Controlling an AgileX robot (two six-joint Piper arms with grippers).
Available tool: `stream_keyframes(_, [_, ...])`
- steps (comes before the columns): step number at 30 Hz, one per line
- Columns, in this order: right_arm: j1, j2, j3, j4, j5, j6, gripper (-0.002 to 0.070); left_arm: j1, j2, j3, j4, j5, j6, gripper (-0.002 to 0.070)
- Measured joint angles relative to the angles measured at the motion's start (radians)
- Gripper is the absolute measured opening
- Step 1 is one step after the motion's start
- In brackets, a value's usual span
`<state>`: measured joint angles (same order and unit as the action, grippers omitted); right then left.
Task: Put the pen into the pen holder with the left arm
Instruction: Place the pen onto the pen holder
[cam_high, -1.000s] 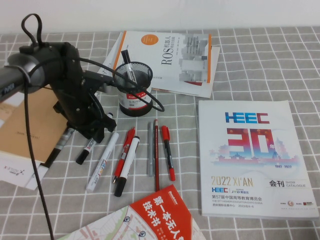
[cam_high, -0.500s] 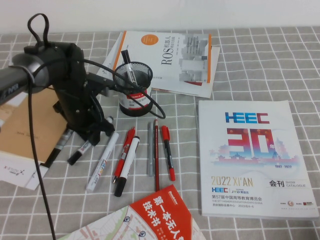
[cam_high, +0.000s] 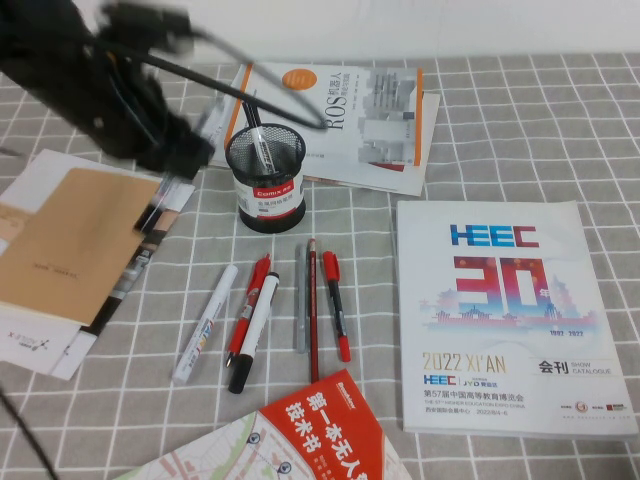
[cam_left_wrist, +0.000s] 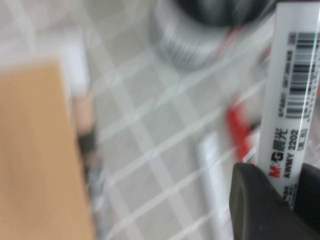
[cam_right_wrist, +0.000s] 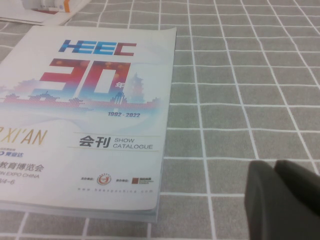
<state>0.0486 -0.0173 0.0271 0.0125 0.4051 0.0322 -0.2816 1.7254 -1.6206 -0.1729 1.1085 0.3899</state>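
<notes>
My left gripper (cam_high: 175, 165) is raised above the table, left of the pen holder (cam_high: 265, 180), and blurred by motion. It is shut on the pen (cam_left_wrist: 295, 100), a white barrel with black print and a barcode, clamped between the black fingers (cam_left_wrist: 255, 200). The pen's dark lower end (cam_high: 153, 213) hangs over the brown envelope. The black mesh holder has a red and white band and one marker standing in it. It shows blurred in the left wrist view (cam_left_wrist: 195, 35). My right gripper (cam_right_wrist: 272, 167) is shut and empty over the checked cloth, out of the high view.
A row of pens lies in front of the holder: a white marker (cam_high: 205, 322), red pens (cam_high: 337, 305), a grey pencil (cam_high: 300, 298). A printed sheet shows by the brown envelope (cam_high: 70, 240). The HEEC catalogue (cam_high: 500, 310), ROS book (cam_high: 340, 120) and red booklet (cam_high: 320, 430) lie around.
My left gripper has risen from the table toward the back left, taking the black-capped white pen with it. The spot left of the white marker is now bare.
</notes>
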Motion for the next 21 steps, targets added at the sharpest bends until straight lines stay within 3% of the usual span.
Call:
stream_keyframes(7, [0.000, 0.000, 0.000, 0.000, 0.000, 0.000, -0.0014, 0.000, -0.171, 0.195, -0.330, -0.324, 0.263, 0.0109])
stream_keyframes(11, [0.000, 0.000, 0.000, 0.000, 0.000, 0.000, -0.0014, 0.000, -0.220, 0.357, -0.585, -0.654, 0.500, 0.0109])
stream_keyframes(14, [0.000, 0.000, 0.000, 0.000, 0.000, 0.000, -0.0014, 0.000, -0.220, 0.446, -0.870, -0.864, 0.768, 0.0109])
stream_keyframes(17, [0.000, 0.000, 0.000, 0.000, 0.000, 0.000, -0.0014, 0.000, -0.198, 0.463, -1.112, -0.938, 1.004, 0.0109])
stream_keyframes(21, [0.000, 0.000, 0.000, 0.000, 0.000, 0.000, -0.0014, 0.000, -0.164, 0.467, -1.223, -0.905, 1.128, 0.0109])
